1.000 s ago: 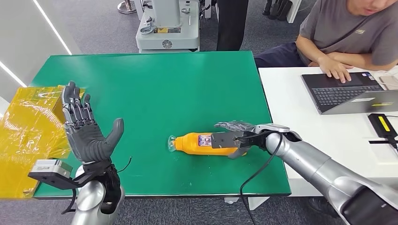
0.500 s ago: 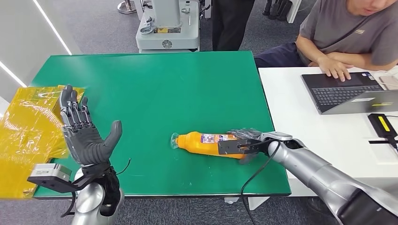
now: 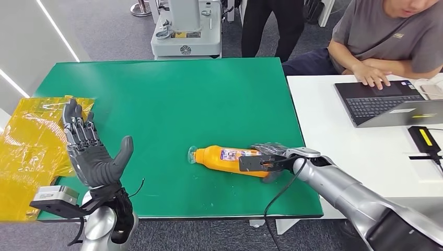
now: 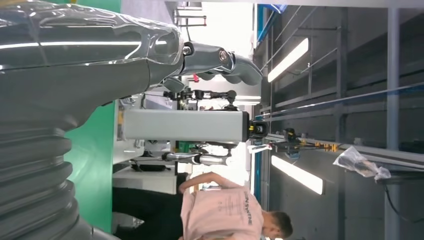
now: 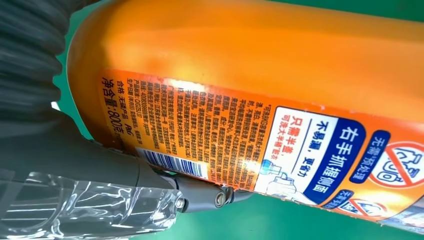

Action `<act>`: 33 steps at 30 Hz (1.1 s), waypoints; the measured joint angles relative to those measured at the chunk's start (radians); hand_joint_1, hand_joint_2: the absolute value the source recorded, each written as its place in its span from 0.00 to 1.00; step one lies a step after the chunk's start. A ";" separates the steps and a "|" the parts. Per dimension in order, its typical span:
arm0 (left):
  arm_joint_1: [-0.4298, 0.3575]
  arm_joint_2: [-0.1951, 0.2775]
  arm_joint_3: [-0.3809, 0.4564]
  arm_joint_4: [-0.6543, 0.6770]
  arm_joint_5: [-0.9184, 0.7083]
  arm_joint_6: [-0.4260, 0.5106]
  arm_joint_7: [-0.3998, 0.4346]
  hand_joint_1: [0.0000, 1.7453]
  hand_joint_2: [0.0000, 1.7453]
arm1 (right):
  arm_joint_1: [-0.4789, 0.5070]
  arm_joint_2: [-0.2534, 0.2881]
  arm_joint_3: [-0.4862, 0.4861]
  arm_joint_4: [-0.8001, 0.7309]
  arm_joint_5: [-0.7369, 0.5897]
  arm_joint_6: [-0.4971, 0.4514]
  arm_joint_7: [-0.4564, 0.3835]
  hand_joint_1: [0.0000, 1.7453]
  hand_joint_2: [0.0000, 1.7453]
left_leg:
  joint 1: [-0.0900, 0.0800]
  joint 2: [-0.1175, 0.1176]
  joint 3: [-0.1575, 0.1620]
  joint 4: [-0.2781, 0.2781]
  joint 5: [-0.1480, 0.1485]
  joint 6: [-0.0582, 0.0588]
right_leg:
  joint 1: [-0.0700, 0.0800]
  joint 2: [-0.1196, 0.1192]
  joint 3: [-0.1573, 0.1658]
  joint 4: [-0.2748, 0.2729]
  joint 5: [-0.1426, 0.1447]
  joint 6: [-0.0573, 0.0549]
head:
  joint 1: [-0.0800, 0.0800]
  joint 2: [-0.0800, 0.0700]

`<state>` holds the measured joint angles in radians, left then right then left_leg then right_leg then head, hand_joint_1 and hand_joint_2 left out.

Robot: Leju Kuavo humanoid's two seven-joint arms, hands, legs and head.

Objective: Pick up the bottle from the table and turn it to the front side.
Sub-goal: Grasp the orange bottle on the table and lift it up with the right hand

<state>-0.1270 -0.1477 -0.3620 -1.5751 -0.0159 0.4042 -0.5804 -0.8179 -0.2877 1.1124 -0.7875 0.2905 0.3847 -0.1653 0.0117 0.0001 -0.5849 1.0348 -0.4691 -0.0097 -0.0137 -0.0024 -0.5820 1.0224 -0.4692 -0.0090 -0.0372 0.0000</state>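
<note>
One bottle (image 3: 230, 159), orange, lies on its side on the green table (image 3: 172, 99), its base gripped by the right hand (image 3: 269, 157). Far to its left, the left hand (image 3: 91, 151) stands raised, fingers spread, holding nothing, beside one yellow bag (image 3: 26, 146). Right of the gripping hand, one person (image 3: 386, 36) types at one laptop (image 3: 389, 102) on a white table (image 3: 324, 120).

orange bottle (image 5: 260, 65) label with Chinese print, "800克", "右手抓握面", barcode beneath
</note>
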 joint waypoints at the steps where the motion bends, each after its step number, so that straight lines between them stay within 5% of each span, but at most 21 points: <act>1: 0.001 0.000 0.000 0.000 0.001 0.001 0.000 0.00 1.00 | -0.001 0.003 0.000 0.003 0.001 -0.001 0.000 0.00 1.00 | 0.000 0.000 0.000 0.000 0.000 0.000 | 0.000 0.000 0.000 0.000 0.000 0.000 | 0.000 0.000; 7: 0.003 0.000 0.000 0.000 0.001 0.003 -0.001 0.00 1.00 | -0.006 0.018 0.000 0.018 0.001 -0.014 -0.007 0.10 1.00 | 0.000 0.000 0.000 0.000 0.000 0.000 | 0.000 0.000 0.000 0.000 0.000 0.000 | 0.000 0.000; 11: 0.005 0.001 0.000 0.000 0.003 0.003 -0.005 0.00 1.00 | 0.008 0.027 -0.011 0.024 0.000 -0.072 -0.038 0.92 1.00 | 0.000 0.000 0.000 0.000 0.000 0.000 | 0.000 0.000 0.000 0.000 0.000 0.000 | 0.000 0.000; 12: 0.006 0.002 0.000 0.000 0.004 0.003 -0.006 0.00 1.00 | 0.011 0.030 -0.016 0.025 0.000 -0.082 -0.043 0.96 1.00 | 0.000 0.000 0.000 0.000 0.000 0.000 | 0.000 0.000 0.000 0.000 0.000 0.000 | 0.000 0.000; 33: 0.008 0.004 0.000 0.000 0.018 -0.009 -0.016 0.00 1.00 | 0.038 0.046 -0.068 0.026 0.001 -0.104 -0.075 1.00 1.00 | 0.000 0.000 0.000 0.000 0.000 0.000 | 0.000 0.000 0.000 0.000 0.000 0.000 | 0.000 0.000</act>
<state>-0.1187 -0.1439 -0.3624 -1.5751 0.0023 0.3948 -0.5964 -0.7804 -0.2415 1.0443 -0.7614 0.2917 0.2803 -0.2399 0.0117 0.0000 -0.5851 1.0348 -0.4686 -0.0099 -0.0137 -0.0022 -0.5824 1.0224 -0.4690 -0.0091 -0.0373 0.0000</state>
